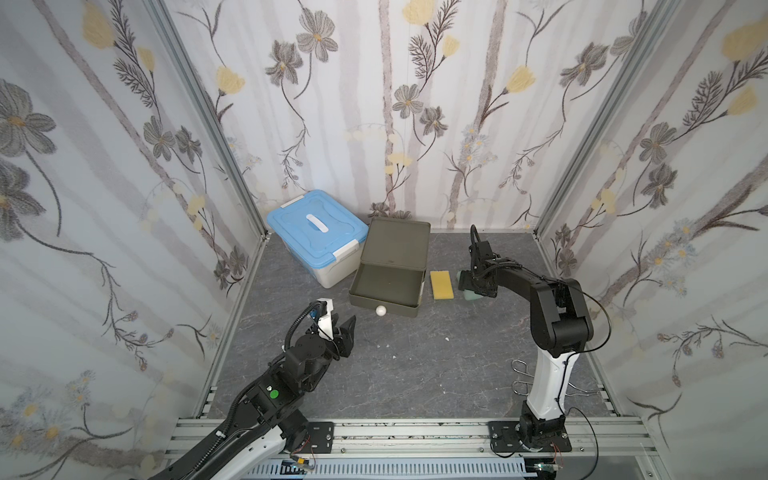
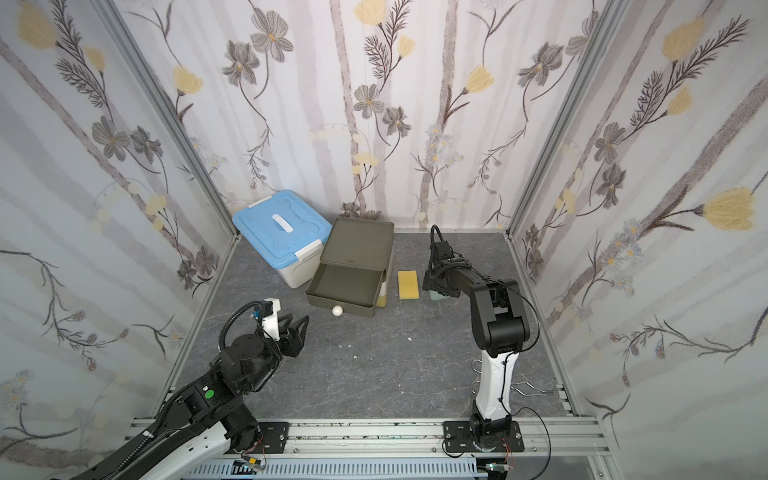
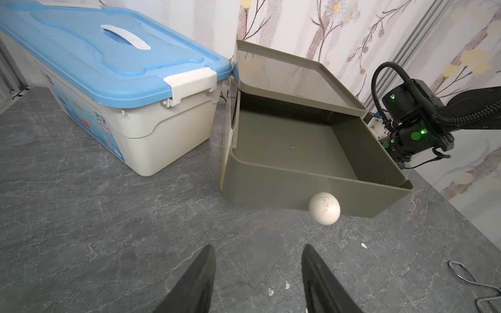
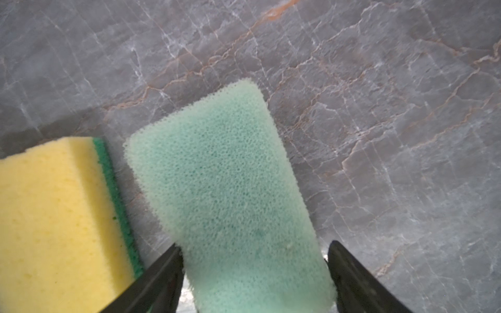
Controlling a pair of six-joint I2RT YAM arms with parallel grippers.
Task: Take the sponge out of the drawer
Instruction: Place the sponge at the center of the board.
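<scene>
The dull green plastic drawer point(image 3: 271, 184) is pulled far out of its flat green box point(image 3: 284, 78). Its smooth floor shows bare. A round white knob point(image 3: 324, 208) sticks out of its front wall.

The soft pale green sponge point(image 4: 225, 189), full of tiny holes, lies flat on the grey table point(image 4: 379, 108), outside the drawer. A yellow sponge with a dark green scrub side point(image 4: 54, 216) lies flat just beside it, with a thin gap between them. In a top view the yellow sponge point(image 1: 441, 284) sits between the drawer point(image 1: 399, 311) and the pale one point(image 1: 471, 296), close to the drawer's side but apart from it
</scene>
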